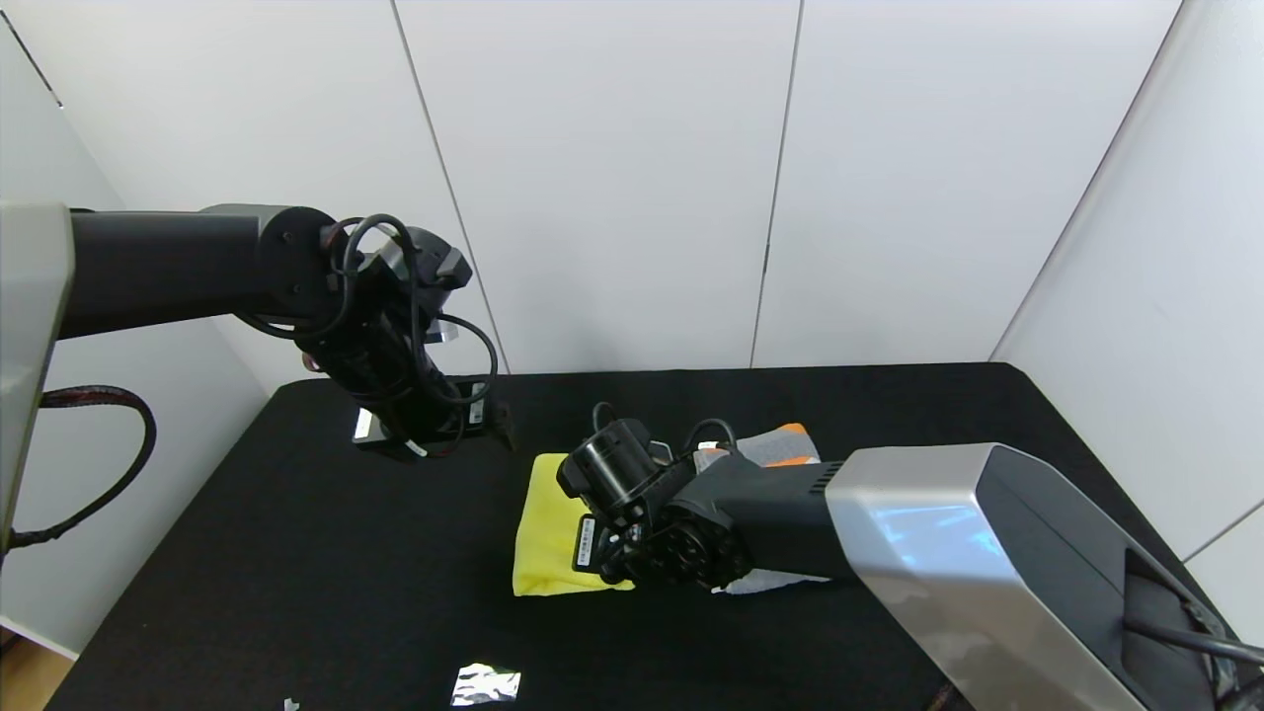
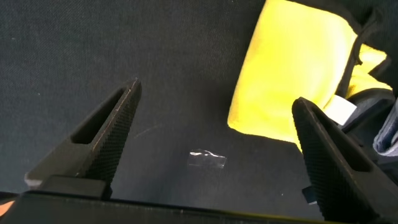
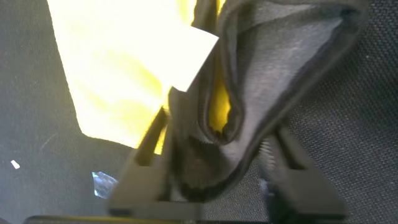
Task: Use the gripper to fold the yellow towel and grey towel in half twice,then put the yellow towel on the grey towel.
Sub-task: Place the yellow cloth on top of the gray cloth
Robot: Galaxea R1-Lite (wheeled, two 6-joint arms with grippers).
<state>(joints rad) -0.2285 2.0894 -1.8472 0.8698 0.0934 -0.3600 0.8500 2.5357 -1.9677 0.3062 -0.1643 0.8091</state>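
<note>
The right gripper was closing on a bunched fold of the yellow towel's grey side, low over the middle of the black cloth-covered table. Just to its left, the rest of the bright yellow plush towel lay folded flat, its white tag showing. The grey towel's orange-striped end was visible beyond the right arm. The left gripper was held wide apart and empty above the table's far left. The yellow towel appeared folded already; the grey towel's folding seemed unfinished, and stacking was not yet done.
</note>
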